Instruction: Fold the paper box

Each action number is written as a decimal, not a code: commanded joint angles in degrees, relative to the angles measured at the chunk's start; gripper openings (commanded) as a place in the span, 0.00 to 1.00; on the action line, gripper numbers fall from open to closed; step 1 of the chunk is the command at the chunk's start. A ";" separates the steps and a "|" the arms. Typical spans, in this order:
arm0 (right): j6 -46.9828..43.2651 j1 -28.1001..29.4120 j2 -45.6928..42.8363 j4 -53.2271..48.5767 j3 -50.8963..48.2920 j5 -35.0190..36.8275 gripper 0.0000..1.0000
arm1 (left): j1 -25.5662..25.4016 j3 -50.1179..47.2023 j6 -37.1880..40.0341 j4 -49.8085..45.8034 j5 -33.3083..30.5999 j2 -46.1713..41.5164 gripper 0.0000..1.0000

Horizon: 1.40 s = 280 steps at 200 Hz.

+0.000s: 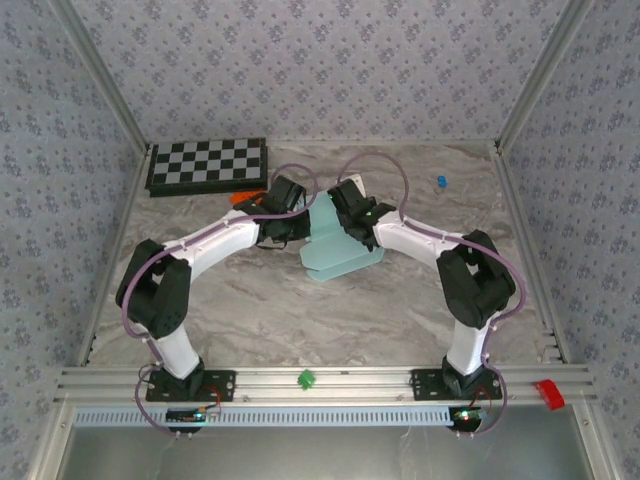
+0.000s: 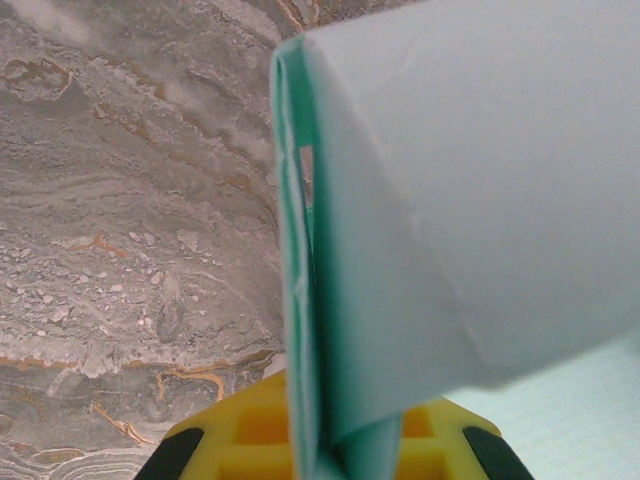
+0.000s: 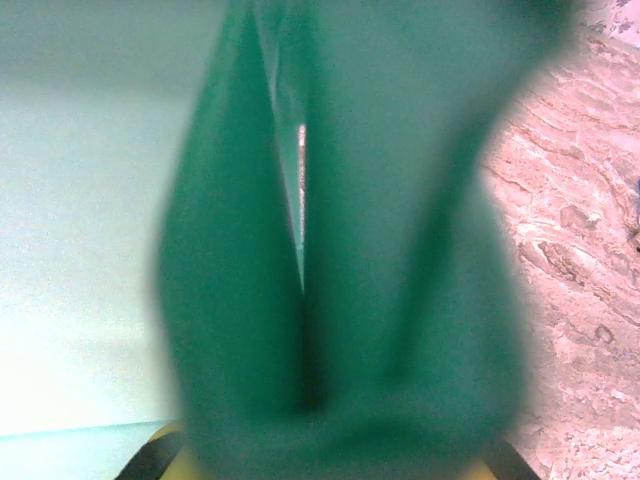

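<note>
Folding a flap, you have the paper box point(image 1: 340, 258) half raised at mid-worktop point(image 1: 300, 315), left gripper point(image 2: 322, 442) pinched on its card edge, right gripper point(image 1: 352, 218) pressed close with its grip unclear, so next crease it firmly.

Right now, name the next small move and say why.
Probably the right gripper should press the standing panel a little further over while the left gripper holds. The box is only part folded: its base lies flat on the table, one panel stands between the grippers, and its creased edge runs between the left fingers.
</note>
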 commanded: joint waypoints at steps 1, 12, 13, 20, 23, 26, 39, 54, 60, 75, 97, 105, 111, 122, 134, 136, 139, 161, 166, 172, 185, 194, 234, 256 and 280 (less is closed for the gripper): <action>-0.63 -1.51 -0.75 1.16 -1.71 1.78 0.15 | 0.01 1.49 0.19 -3.63 -0.34 -0.40 0.00; -1.03 -1.55 -1.39 2.70 -2.47 0.16 0.16 | 0.04 1.55 0.22 -3.63 -0.09 -0.35 0.00; -1.03 -1.58 -1.41 2.83 -2.53 0.01 0.16 | 0.01 1.51 0.19 -3.63 -0.08 -0.35 0.00; -0.82 -1.51 -1.65 3.17 -2.68 -0.48 0.17 | 0.06 1.51 0.27 -3.54 0.12 -0.35 0.00; -0.70 -1.51 -1.70 3.26 -2.75 -0.79 0.18 | 0.06 1.44 0.25 -3.54 0.18 -0.33 0.00; -0.69 -1.51 -1.70 3.41 -2.76 -1.03 0.19 | 0.02 1.32 0.25 -3.53 0.19 -0.30 0.00; -0.47 -1.51 -1.82 3.90 -2.93 -1.67 0.22 | 0.04 1.38 0.32 -3.49 0.19 -0.33 0.00; -0.25 -1.51 -2.14 4.42 -3.20 -2.65 0.26 | 0.06 1.29 0.34 -3.66 0.23 -0.42 0.00; -0.16 -1.51 -2.22 4.65 -3.27 -2.88 0.28 | 0.00 1.27 0.39 -3.72 0.21 -0.41 0.00; 0.01 -1.51 -2.23 4.65 -3.29 -3.24 0.30 | -0.02 1.21 0.43 -3.69 0.22 -0.52 0.00; 0.14 -1.60 -1.88 4.63 -3.13 -3.05 0.31 | 0.01 1.21 0.43 -3.78 0.23 -0.46 0.00; 0.19 -1.60 -1.72 4.40 -3.03 -2.83 0.31 | 0.05 1.13 0.43 -3.79 0.28 -0.52 0.00; 0.19 -1.64 -1.58 4.26 -2.90 -2.51 0.29 | 0.05 1.12 0.44 -3.73 0.28 -0.49 0.00; 0.42 -1.64 -1.19 3.74 -2.56 -1.58 0.24 | 0.04 1.12 0.43 -3.79 0.20 -0.51 0.00; 0.96 -1.60 -0.67 2.68 -2.04 0.46 0.17 | 0.06 1.16 0.45 -3.83 0.20 -0.52 0.00; 1.22 -1.60 -0.59 2.28 -1.93 0.72 0.16 | 0.02 1.13 0.43 -3.88 0.19 -0.52 0.00; 1.43 -1.60 -0.44 1.89 -1.72 1.19 0.15 | 0.00 1.19 0.47 -3.89 0.19 -0.52 0.00; 2.24 -1.60 0.69 -0.78 -0.27 4.34 0.10 | 0.02 0.99 0.36 -3.98 0.04 -0.61 0.00; 2.43 -1.60 0.88 -1.23 -0.14 4.82 0.10 | 0.01 1.03 0.42 -3.97 -0.06 -0.61 0.00; 2.63 -1.61 1.08 -1.63 -0.02 5.60 0.09 | 0.00 1.02 0.34 -4.01 -0.03 -0.65 0.00; 3.14 -1.68 1.42 -2.57 0.37 6.40 0.09 | -0.02 1.03 0.35 -4.01 -0.11 -0.63 0.00; 3.40 -1.81 1.64 -3.07 0.53 6.63 0.09 | 0.02 1.01 0.40 -4.02 -0.12 -0.54 0.00; 4.50 -2.28 2.52 -5.62 1.88 7.37 0.08 | 0.04 1.03 0.40 -4.15 -0.09 -0.69 0.00; 2.02 -2.39 1.25 -2.66 0.50 2.13 0.11 | 0.01 1.03 0.42 -4.13 -0.07 -0.76 0.00; -0.61 -2.30 -0.78 0.70 -0.71 -4.98 0.19 | 0.03 1.20 0.26 -4.07 0.01 -0.61 0.00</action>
